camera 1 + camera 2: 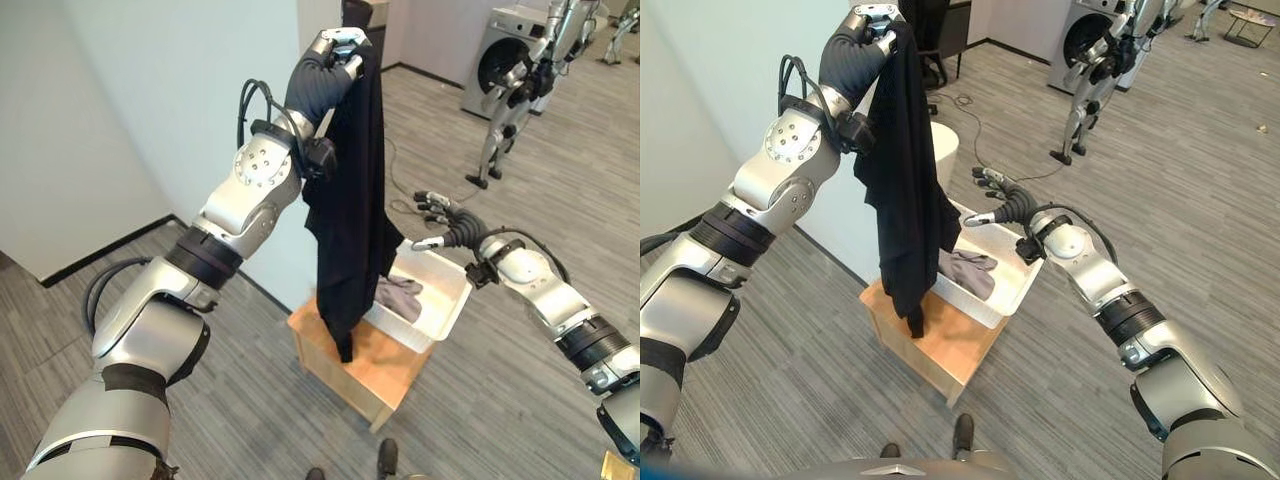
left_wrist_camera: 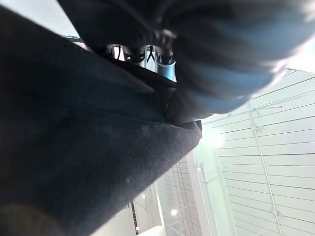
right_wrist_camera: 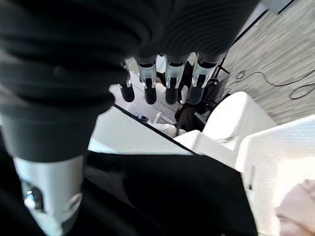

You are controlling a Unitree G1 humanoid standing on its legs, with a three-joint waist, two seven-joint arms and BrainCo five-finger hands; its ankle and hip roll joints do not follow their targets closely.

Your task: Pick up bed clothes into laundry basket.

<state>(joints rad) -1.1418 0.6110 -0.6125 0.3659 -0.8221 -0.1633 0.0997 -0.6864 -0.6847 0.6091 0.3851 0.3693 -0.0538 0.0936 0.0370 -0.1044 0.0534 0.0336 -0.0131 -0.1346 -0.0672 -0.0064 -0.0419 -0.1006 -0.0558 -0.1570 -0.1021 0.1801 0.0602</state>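
Black garment [image 1: 350, 210] hangs full length from left robot hand [image 1: 338, 48], clenched on its top edge at 12 o'clock, raised high, the hem hanging beside the basket. Wooden tabletop [image 1: 372, 362] carries the white basket [image 1: 452, 300] at 2 o'clock of the hem; grey cloth [image 1: 398, 296] already inside. Right robot hand [image 1: 440, 216] hovers over the basket, fingers relaxed and empty, likely to guide the fabric in.

A low wooden stand [image 1: 375, 372] sits on the grey plank floor [image 1: 500, 400]. Well beyond it, a washing machine [image 1: 508, 55] stands at the far wall, with another humanoid robot [image 1: 520, 75] in front of it. A dark office chair [image 1: 935, 40] stands near the pale wall [image 1: 130, 110].
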